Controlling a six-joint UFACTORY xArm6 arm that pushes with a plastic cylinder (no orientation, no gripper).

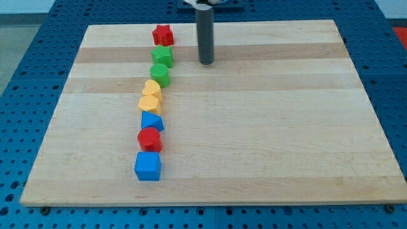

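Note:
My tip (206,62) rests on the wooden board (267,127) near the view's top, right of centre of the block line. The nearest block is a green star (162,55), a short gap to the tip's left; nothing touches the tip. A red star (163,34) lies above the green star. Below it run a green cylinder (159,74), a yellow heart (151,88), a yellow block (150,103), a blue triangular block (151,121), a red cylinder (150,138) and a blue cube (147,166), forming one curved column.
The board lies on a blue perforated table (25,76). The rod's mount shows at the view's top edge (206,3).

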